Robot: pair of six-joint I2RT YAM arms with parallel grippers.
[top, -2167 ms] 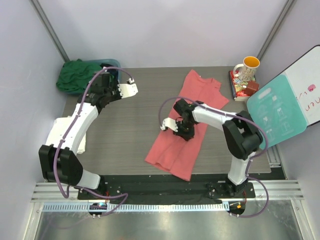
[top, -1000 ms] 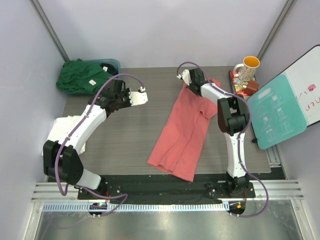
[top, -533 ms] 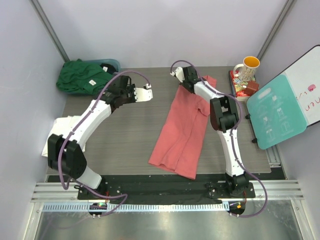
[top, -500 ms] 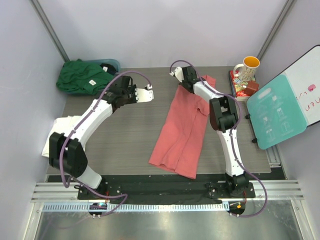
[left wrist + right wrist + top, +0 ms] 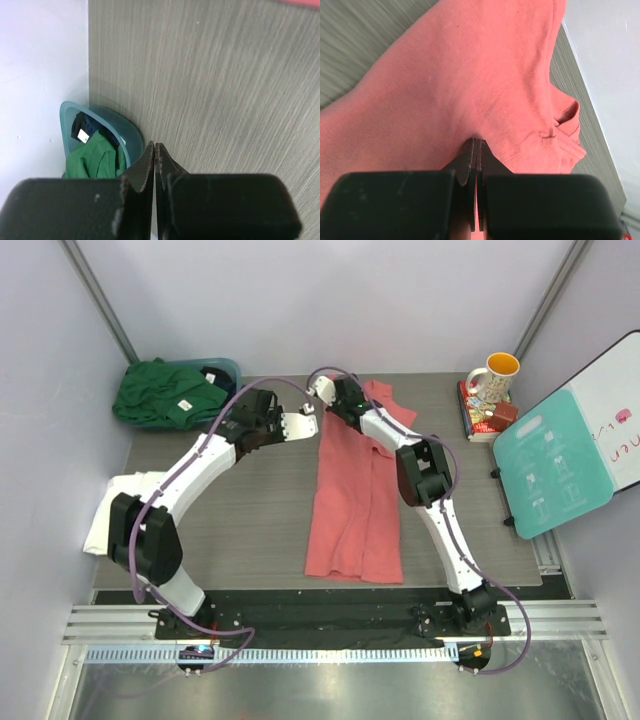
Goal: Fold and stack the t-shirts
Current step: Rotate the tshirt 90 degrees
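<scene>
Two grippers sit near the top centre of the overhead view. We see the right gripper (image 5: 476,142) closed and pushing on the coral-red t-shirt (image 5: 355,500) at its upper end. The shirt lies lengthwise down the middle of the counter (image 5: 240,510). The left gripper (image 5: 154,146) is fully closed on nothing, over bare counter just left of the shirt. At upper left the dark green t-shirt (image 5: 160,390) is heaped in the teal tub (image 5: 228,368), and the white t-shirt (image 5: 103,520) lies at the left edge.

Overhead looks down — wrist views close, sharing tabletop (image 5: 250,500) (right's perhaps, blurred).
</scene>
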